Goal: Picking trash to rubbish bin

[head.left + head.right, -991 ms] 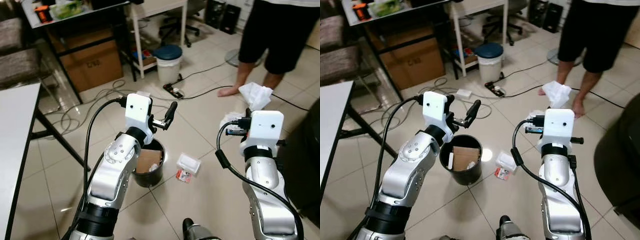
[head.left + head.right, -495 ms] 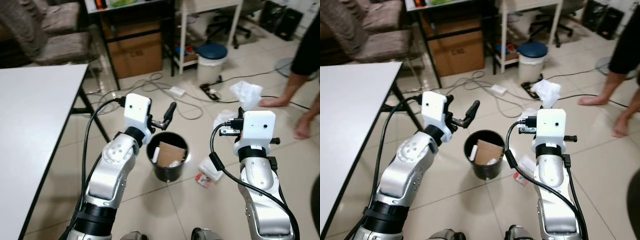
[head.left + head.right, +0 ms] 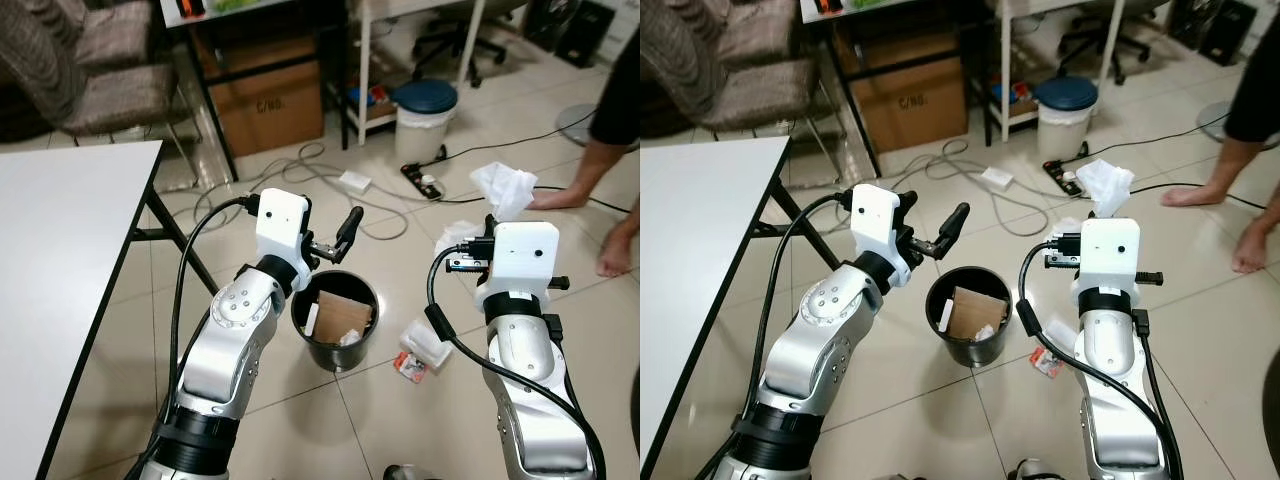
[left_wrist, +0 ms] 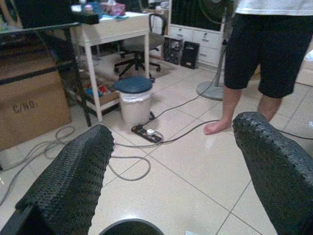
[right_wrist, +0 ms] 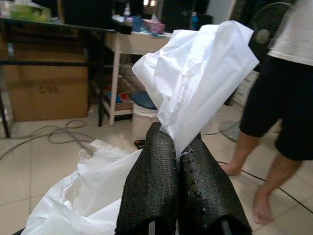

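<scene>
I'd put the job at partway done. The black bin [image 3: 969,314] on the tiled floor [image 3: 890,420] already holds a piece of cardboard [image 3: 972,308] and a few white scraps, so some trash has gone in. What I'm carrying now is a crumpled white plastic bag [image 5: 195,83], and it hasn't been dropped yet. Two more bits lie on the tiles just beside the bin, on my right side: a clear plastic packet [image 3: 426,343] and, touching it, a small red wrapper [image 3: 407,368]. Those are left to collect, as far as I can judge.

My right arm is bent up in front of me, forearm rising and the wrist level, with the right gripper [image 5: 178,161] pointing forward. Its two fingers are pressed together on a fold of the bag, which stands up above them and also spills down below. It sits to the right of the bin, not over the opening, so I reckon I need to swing it left before letting go.

My left arm is raised the same way, with the left gripper [image 3: 337,240] high above the floor, short of the bin. Its fingers [image 4: 73,176] are spread wide apart with nothing between them.

A person's bare legs [image 3: 625,235] stand on the tiles, well off to my right.
</scene>
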Tool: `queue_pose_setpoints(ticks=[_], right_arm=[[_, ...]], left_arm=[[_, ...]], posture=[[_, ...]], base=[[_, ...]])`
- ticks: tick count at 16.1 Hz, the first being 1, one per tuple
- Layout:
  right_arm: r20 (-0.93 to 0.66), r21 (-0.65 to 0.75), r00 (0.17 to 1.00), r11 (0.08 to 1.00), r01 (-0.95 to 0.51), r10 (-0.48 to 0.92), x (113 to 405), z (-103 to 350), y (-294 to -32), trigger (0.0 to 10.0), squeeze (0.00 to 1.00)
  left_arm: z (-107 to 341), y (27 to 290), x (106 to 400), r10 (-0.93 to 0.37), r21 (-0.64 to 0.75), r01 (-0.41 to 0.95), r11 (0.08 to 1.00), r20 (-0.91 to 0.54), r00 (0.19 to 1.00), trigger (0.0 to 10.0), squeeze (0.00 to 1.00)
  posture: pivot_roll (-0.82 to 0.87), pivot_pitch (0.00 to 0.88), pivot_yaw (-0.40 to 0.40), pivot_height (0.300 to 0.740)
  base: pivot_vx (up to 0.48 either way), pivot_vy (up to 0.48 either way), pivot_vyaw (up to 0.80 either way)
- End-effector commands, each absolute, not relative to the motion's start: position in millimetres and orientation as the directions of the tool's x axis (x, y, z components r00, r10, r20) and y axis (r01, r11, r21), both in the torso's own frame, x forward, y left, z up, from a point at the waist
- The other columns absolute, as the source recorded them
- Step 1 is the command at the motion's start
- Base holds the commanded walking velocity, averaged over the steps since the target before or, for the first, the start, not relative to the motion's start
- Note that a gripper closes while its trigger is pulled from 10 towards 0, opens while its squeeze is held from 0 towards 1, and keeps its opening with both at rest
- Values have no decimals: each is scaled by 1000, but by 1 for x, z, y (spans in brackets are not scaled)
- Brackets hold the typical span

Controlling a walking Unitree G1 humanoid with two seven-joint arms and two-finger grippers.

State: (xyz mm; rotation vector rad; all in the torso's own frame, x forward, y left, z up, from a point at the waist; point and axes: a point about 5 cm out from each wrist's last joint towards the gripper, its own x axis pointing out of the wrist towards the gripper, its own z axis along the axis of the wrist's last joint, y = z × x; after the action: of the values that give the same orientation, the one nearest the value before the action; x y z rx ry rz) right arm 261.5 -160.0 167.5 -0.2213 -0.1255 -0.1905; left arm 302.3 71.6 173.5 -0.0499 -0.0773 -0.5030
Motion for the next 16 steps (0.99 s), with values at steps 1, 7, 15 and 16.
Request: queue_pose_setpoints(ticks=[1,7,15,16], right_arm=[[147,-207,975,959,196,-168,260,167,-158,10000,0],[143,-213,976,958,193,-165,260,166,-158,10000,0],[131,-215,979,960,182,-156,261,163,-156,10000,0],[130,-217,979,959,181,-155,261,163,-156,10000,0]], left_arm=[[174,75,301,-478,-24,481,876,88,874,10000,0],[173,74,301,-484,-24,487,873,86,871,10000,0],[172,73,300,-496,-12,498,867,76,865,10000,0],[171,73,300,-502,-12,504,864,74,862,10000,0]], posture=[[-58,117,92,740],[-58,117,92,740],[-54,114,90,740],[-56,113,90,740]], base=[[480,0,0],[480,0,0],[427,0,0],[345,0,0]])
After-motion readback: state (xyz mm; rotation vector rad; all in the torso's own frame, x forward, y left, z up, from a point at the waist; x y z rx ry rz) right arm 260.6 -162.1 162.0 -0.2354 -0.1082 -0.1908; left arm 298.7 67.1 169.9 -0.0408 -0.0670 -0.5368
